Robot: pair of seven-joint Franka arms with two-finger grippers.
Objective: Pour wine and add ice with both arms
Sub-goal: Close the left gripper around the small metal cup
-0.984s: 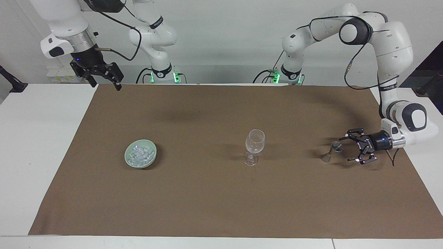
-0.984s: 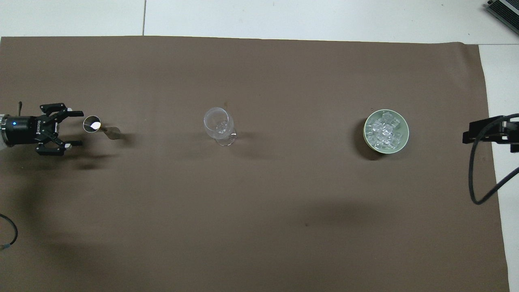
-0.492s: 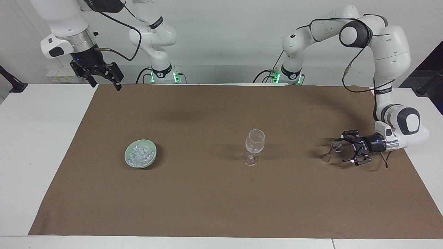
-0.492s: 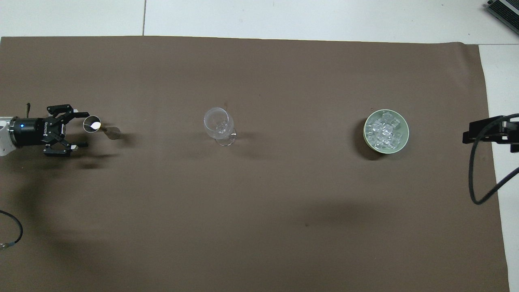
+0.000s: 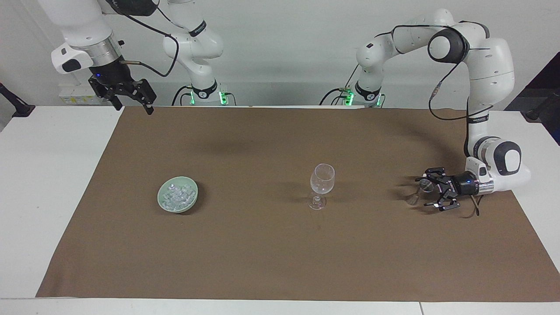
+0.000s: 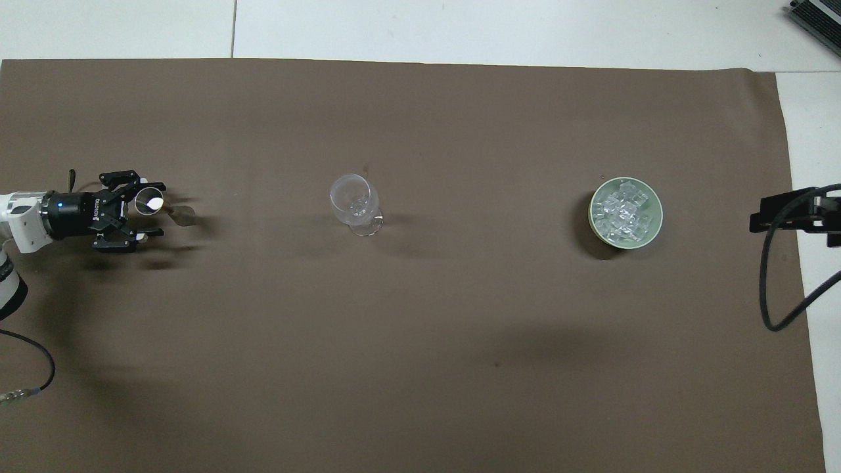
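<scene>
Left gripper (image 5: 431,192) lying level, fingers spread either side of small upright metal measuring cup (image 5: 423,185), not yet clamped. Stemmed glass (image 5: 322,179) straight ahead along gripper axis. Right gripper (image 5: 131,97) waiting aloft, open, empty.

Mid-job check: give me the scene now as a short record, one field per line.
left gripper: open, low at the metal measuring cup, fingers either side of it
right gripper: open, waiting raised over the table edge
wine glass: upright, mid-cloth
ice: heaped in green dish, toward right arm's end

Brown cloth (image 5: 271,245) over white table (image 5: 43,175)
</scene>
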